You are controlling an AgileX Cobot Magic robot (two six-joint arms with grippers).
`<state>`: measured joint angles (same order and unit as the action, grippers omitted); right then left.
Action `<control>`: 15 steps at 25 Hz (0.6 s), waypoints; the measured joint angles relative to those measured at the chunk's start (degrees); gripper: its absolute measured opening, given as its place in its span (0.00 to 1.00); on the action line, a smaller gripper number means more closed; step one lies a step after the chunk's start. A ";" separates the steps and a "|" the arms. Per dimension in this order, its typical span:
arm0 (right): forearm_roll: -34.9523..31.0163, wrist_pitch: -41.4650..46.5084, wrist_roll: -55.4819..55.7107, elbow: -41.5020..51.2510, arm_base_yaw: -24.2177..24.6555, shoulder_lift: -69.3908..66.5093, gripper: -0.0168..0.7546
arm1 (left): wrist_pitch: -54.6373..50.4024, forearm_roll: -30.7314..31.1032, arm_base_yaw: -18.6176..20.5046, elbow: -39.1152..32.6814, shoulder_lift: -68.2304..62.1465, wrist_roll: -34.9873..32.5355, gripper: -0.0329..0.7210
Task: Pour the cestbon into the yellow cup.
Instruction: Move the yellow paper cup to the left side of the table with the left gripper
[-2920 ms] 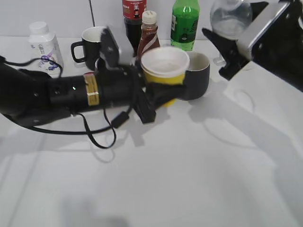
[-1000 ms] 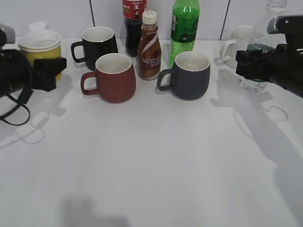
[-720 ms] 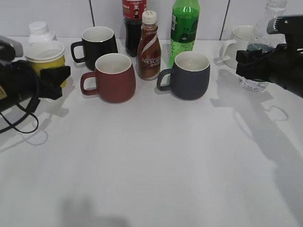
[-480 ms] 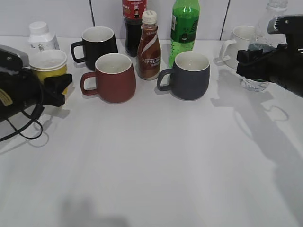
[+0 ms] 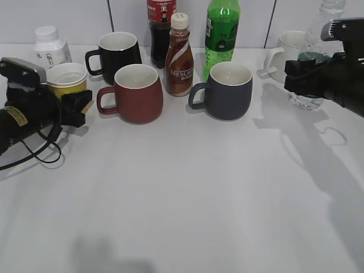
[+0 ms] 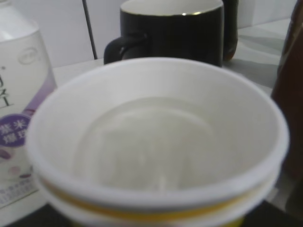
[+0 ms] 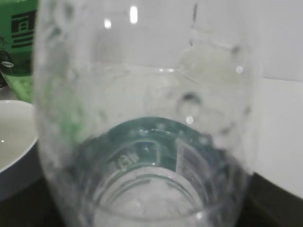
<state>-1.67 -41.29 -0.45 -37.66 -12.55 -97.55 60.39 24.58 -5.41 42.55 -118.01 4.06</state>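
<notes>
My left gripper (image 5: pixel 71 102) pinches the yellow cup (image 5: pixel 66 79) (water inside); my right gripper (image 5: pixel 304 71) clamps the upright cestbon (image 5: pixel 318 62).

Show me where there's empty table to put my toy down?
The whole front of the white table, in front of the red mug and grey mug, is bare. The back is crowded: mugs and bottles stand close together, with the yellow cup at the left and the cestbon at the right.

Counter (image 5: pixel 187 193): white, matte, soft shadows (light from above). Rear wall (image 5: pixel 62 20): white tiles, dark grout lines.
</notes>
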 joint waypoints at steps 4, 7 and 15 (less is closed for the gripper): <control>-0.06 0.00 -0.35 0.00 0.00 0.00 0.62 | -0.06 0.00 0.00 0.00 -0.04 -0.07 0.59; -0.06 0.00 -0.41 0.00 0.00 0.00 0.62 | -0.17 0.00 0.00 0.05 -0.04 -0.13 0.72; -0.06 0.00 -0.65 0.00 0.00 0.00 0.62 | -0.06 0.00 0.00 -1.03 0.88 -0.19 0.83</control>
<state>-1.73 -41.29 -1.10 -37.66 -12.55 -97.55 60.32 24.58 -5.41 41.52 -117.12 3.88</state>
